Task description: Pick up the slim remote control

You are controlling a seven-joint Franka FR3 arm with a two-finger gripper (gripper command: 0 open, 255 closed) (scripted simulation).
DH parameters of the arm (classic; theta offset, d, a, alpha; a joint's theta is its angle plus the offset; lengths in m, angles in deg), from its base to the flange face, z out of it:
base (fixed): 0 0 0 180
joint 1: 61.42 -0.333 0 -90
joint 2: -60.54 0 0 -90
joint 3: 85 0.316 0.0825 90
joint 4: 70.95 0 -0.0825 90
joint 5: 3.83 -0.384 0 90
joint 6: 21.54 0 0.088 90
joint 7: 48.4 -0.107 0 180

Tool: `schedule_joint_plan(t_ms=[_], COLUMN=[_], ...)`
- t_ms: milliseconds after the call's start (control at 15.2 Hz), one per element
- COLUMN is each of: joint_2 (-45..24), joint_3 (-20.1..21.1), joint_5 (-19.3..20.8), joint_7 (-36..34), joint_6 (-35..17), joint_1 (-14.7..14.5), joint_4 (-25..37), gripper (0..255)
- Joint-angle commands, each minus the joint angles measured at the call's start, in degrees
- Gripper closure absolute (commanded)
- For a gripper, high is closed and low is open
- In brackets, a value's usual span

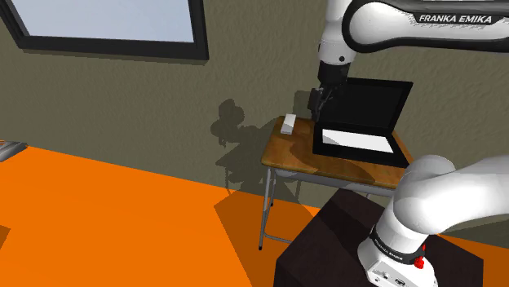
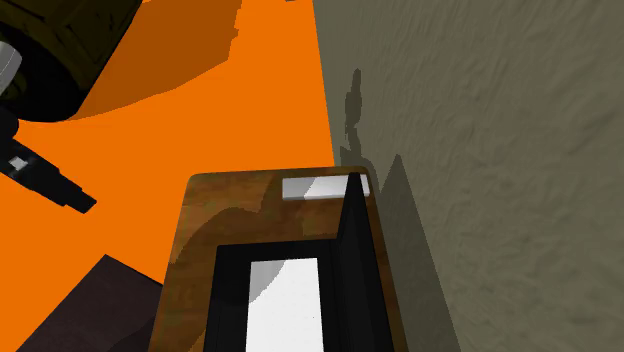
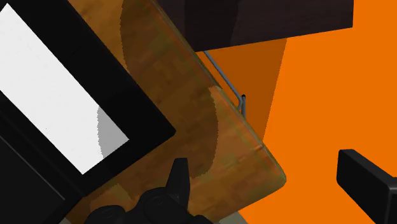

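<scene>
The slim remote [image 1: 288, 124] is a plain white bar lying at the wall-side corner of the small wooden table [image 1: 285, 153]. The second exterior view has the remote [image 2: 322, 187] next to the laptop's upright screen. My black gripper [image 1: 318, 101] hangs out towards the table's corner away from the wall, well above the remote and the laptop and touching neither. In the wrist view the gripper [image 3: 262, 167] is open: its two fingers stand far apart with nothing between them, over a rounded table corner [image 3: 254, 159] and the orange floor.
An open black laptop [image 1: 359, 139] with a white panel covers most of the table. The grey wall [image 2: 480, 150] runs just behind the remote. The dark stand [image 1: 326, 245] sits close to the table, with orange floor [image 1: 122, 220] around it. A window [image 1: 114, 24] is in the wall.
</scene>
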Motion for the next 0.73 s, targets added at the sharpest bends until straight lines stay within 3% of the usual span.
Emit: schedule_joint_plan(t_ms=[0, 660], joint_2=[0.00, -19.94], joint_3=[0.00, -2.64], joint_5=[0.00, 0.85], joint_7=[0.00, -6.81], joint_6=[0.00, -13.43], joint_1=[0.00, 5.46], joint_4=[0.00, 5.84], gripper=[0, 0])
